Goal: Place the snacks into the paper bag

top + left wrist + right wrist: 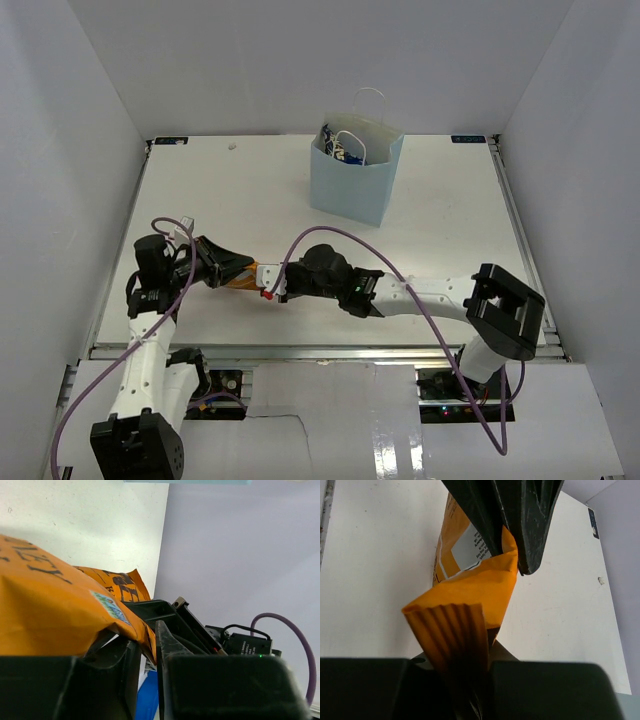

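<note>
both my left gripper (146,655) and right gripper (470,676) pinch the orange chip bag (470,587), likely light and slippery, at the same end.

Between left fingers (222,264) and right fingers (284,288): chip bag (246,274); paper bag (355,185) well behind.

Bare white tabletop (230,190) lay open either side of the upright light blue paper gift bag (352,190). The left arm (140,365) and right arm (430,297) barred the near middle, a looping purple cable (340,230) arching above; the bag's mouth seemed partly filled.
</note>
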Robot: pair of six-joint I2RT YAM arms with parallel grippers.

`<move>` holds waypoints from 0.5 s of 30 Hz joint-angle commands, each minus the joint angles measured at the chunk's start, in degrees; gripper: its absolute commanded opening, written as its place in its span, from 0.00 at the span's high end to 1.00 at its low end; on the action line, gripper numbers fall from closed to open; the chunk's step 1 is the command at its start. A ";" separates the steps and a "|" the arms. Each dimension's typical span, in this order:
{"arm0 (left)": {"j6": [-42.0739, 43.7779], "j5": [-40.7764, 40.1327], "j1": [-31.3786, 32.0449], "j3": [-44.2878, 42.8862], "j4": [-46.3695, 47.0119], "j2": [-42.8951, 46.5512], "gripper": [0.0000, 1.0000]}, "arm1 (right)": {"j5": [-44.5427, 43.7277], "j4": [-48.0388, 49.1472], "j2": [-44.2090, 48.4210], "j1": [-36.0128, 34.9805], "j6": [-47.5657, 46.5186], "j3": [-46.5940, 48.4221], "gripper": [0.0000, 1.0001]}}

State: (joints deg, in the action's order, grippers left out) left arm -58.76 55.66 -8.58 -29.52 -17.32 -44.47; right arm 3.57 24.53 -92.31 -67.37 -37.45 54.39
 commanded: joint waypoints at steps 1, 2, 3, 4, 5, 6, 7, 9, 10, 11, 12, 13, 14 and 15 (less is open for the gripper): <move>0.05 2.00 0.41 -5.01 -1.13 1.93 0.71 | 2.75 -2.20 2.92 1.01 -0.96 3.00 0.92; 0.40 1.65 0.41 -5.89 -1.57 1.93 0.68 | 3.71 -2.99 3.45 1.54 -0.61 3.00 0.92; 0.84 0.78 0.41 -7.03 -2.10 1.93 0.65 | 6.07 -3.87 4.85 2.15 -0.26 3.09 0.92; 2.58 -0.19 0.41 -9.74 -4.10 1.67 0.57 | 7.14 -5.27 5.73 3.46 0.44 3.18 0.92; 3.64 -1.33 0.32 -11.51 -5.52 1.49 0.53 | 8.72 -6.16 6.52 4.26 1.76 3.35 0.92; 4.61 -3.43 0.32 -13.27 -6.66 1.40 0.50 | 12.91 -7.30 8.27 5.14 2.03 3.61 0.92; 5.67 -4.41 0.32 -16.77 -8.24 1.23 0.48 | 14.95 -8.44 9.16 6.80 2.29 3.96 0.92; 9.00 -6.78 0.32 -20.65 -10.35 0.88 0.41 | 18.82 -11.78 11.18 8.22 3.34 5.46 0.92; 10.15 -9.49 0.32 -24.67 -12.45 0.70 0.39 | 19.88 -12.66 11.71 9.62 4.13 6.07 0.92; 12.51 -11.08 0.32 -26.80 -13.60 0.61 0.37 | 22.07 -13.63 12.24 10.50 4.92 7.56 0.92; 13.66 -12.58 0.32 -28.91 -14.66 0.26 0.36 | 23.05 -15.64 13.11 12.25 6.67 8.53 0.92; 14.72 -15.46 0.23 -32.76 -16.50 0.08 0.36 | 24.10 -16.70 13.65 13.14 7.56 9.50 0.92; 15.51 -16.88 0.32 -34.45 -17.30 0.00 0.34 | 25.24 -17.76 14.00 14.19 8.61 10.55 0.92; 16.65 -18.38 0.32 -36.03 -17.83 0.08 0.30 | 27.78 -19.77 14.87 14.98 10.10 12.82 0.92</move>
State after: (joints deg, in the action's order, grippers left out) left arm -47.72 44.45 -8.27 -60.60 -30.22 -44.56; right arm 23.11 6.44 -81.23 -54.30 -32.01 60.73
